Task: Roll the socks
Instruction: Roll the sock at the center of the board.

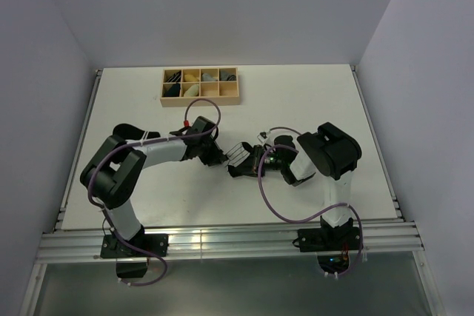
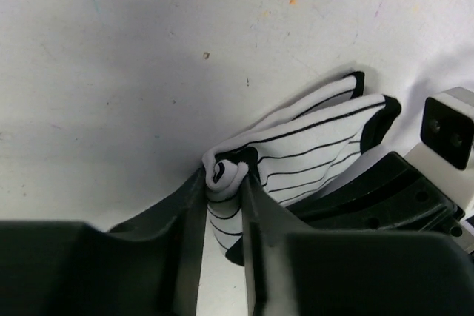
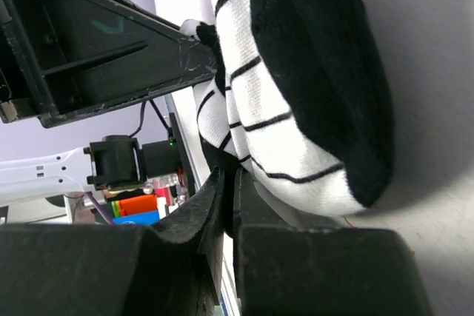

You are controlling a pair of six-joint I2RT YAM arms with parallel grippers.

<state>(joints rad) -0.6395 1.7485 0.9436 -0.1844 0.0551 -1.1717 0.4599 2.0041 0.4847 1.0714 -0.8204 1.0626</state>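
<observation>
Though tiny overhead, striped sock (image 2: 307, 142) fills wrist views

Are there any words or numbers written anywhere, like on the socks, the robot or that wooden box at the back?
No words or numbers can be read in any view.
striped sock: only thin black stripes, no writing.
wooden box: too small to show any label.
coloured patch in the right wrist view: orange, blue and green, too blurred to read.
</observation>
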